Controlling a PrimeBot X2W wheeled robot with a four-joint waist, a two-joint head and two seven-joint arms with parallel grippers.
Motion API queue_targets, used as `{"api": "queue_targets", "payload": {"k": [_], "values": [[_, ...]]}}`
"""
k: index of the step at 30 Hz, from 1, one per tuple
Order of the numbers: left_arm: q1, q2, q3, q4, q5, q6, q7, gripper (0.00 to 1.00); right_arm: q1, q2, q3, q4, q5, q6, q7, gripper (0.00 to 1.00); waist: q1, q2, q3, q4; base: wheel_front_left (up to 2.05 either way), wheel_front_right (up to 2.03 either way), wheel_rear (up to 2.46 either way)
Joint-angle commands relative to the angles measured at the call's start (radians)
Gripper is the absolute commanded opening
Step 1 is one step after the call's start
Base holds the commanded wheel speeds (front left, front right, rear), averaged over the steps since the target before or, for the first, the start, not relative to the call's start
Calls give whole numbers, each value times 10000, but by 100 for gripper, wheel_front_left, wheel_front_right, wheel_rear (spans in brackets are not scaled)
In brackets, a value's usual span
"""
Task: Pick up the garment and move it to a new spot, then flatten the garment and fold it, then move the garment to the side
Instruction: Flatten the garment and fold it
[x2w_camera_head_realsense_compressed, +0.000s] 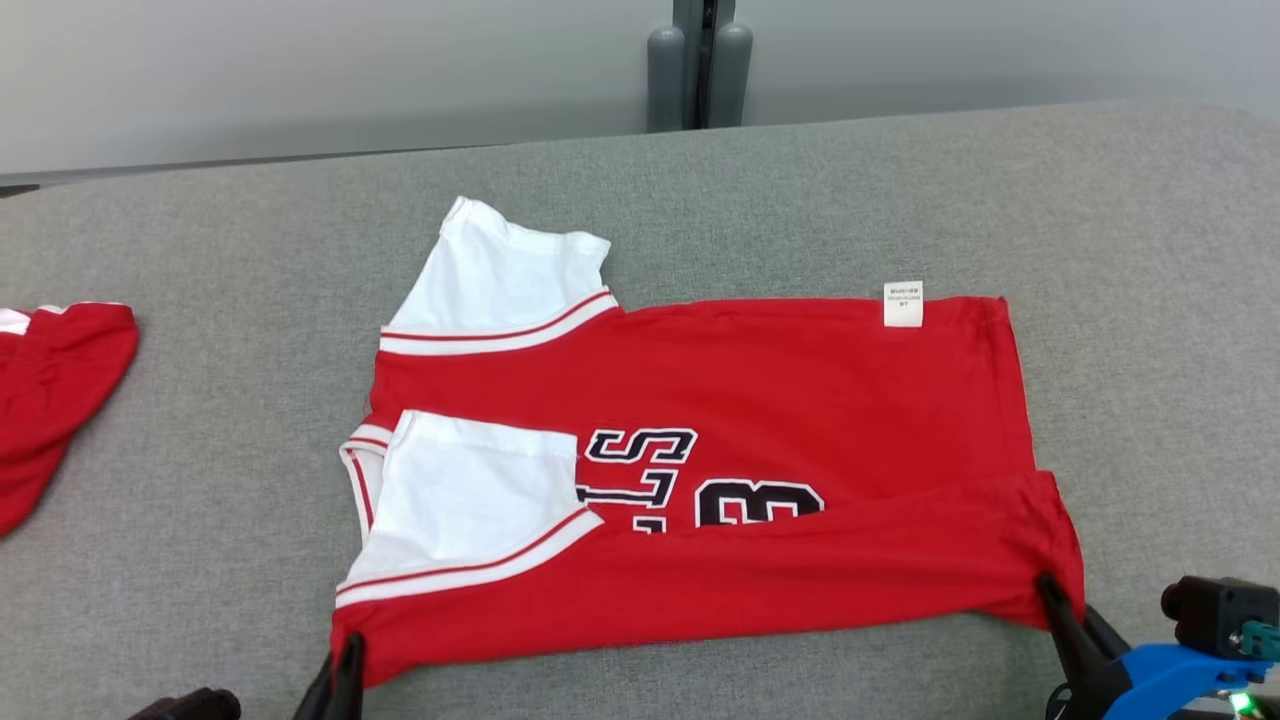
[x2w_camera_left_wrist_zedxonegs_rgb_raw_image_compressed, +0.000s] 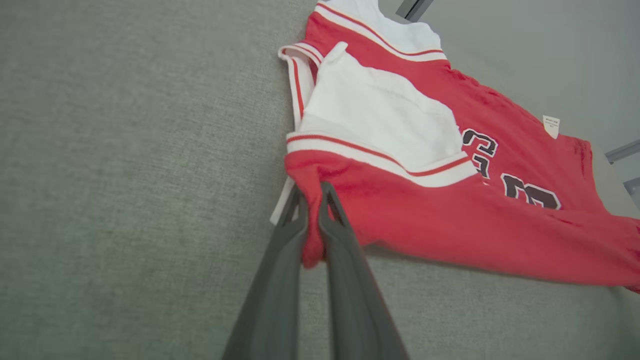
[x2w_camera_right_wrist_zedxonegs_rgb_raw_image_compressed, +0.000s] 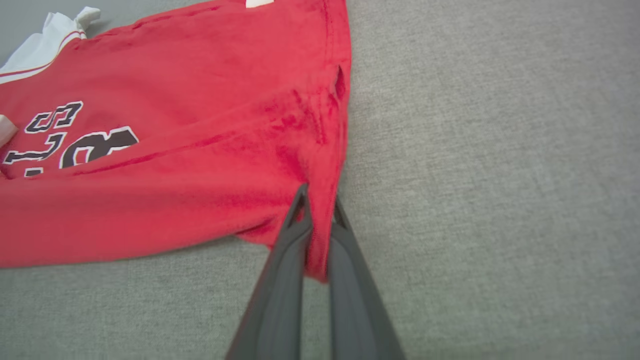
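And there's the red garment (x2w_camera_head_realsense_compressed: 780, 400), spread sideways across the middle of the grey surface (x2w_camera_head_realsense_compressed: 200, 520), collar end to the robot's left, hem to its right. The near long edge is folded up over the front, covering part of the black lettering (x2w_camera_head_realsense_compressed: 700, 480). The left end effector (x2w_camera_head_realsense_compressed: 345, 650) is clamped shut on the near corner, just below the white sleeve (x2w_camera_head_realsense_compressed: 470, 495), with cloth pinched between its dark fingers. The right end effector (x2w_camera_head_realsense_compressed: 1050, 590) is closed tight on the near hem corner, red fabric bunching there. A white label (x2w_camera_head_realsense_compressed: 903, 303) shows at the far edge. Another red garment (x2w_camera_head_realsense_compressed: 50, 400) lies well apart, far left.
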Motion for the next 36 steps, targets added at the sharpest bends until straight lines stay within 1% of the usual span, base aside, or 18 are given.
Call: {"api": "queue_targets", "payload": {"k": [1,3,4,6,7,8,13,16,17,18,19,22,26,31,34,36], "values": [[117,9,-16,129,-56,-30,54,0,158,-30,4,102,54,1,-42,0,1,-1,-75,-9,0,0,0],[132,137,-49,390,36,-63,77,0,205,-30,47,275,2,1,-59,0,1,-1,-148,-6,0,0,0],[108,121,-39,505,20,-56,42,0,216,-30,81,349,1,1,-66,3,1,-1,-174,-2,0,0,0],[39,125,-13,740,-50,-126,-8,0,272,-30,132,464,-49,1,-82,55,1,-1,-222,-4,0,0,0],[-21,145,17,851,-76,-155,-37,38,300,-30,166,503,-66,1,-85,100,1,-1,-238,-14,0,0,0],[-95,173,35,924,-85,-190,-84,99,324,-30,193,513,-80,1,-86,100,1,-1,-246,-33,0,0,0],[-658,417,181,917,82,-422,-350,100,278,-30,178,308,-96,1,-107,100,1,-1,-242,-176,0,0,0],[-1354,724,303,586,329,-469,-360,100,-99,-28,116,-34,-210,1,-68,100,1,-1,-154,-275,0,0,0],[-1701,906,326,446,478,-474,-259,100,-254,-27,105,-187,-316,1,-42,100,1,-1,-136,-292,0,0,0],[-1701,906,326,446,478,-474,-259,100,-254,-27,105,-187,-316,1,-42,100,1,-1,-136,-292,0,0,0],[-2101,1089,337,291,600,-475,-119,100,-404,-28,85,-311,-394,1,-16,100,1,-1,-121,-309,0,0,0],[-3465,1520,377,-91,784,-541,453,100,-978,-27,150,-661,-680,1,106,100,1,-1,-23,-400,0,0,0],[-5600,2108,357,89,763,-903,1405,100,-1924,-24,386,-842,-942,1,260,100,1,-1,268,-562,0,0,0],[-8168,2764,28,1259,838,-1473,2766,100,-3058,-25,826,-723,-980,1,293,100,1,-1,936,-951,0,0,0],[-9331,2876,-316,2135,781,-1761,3508,100,-3536,-24,1041,-612,-913,1,152,100,1,-1,1350,-1195,0,0,0],[-9824,2953,-558,2637,813,-1907,3918,100,-3816,-25,1200,-533,-887,1,73,100,1,-1,1643,-1389,0,0,0]]}}
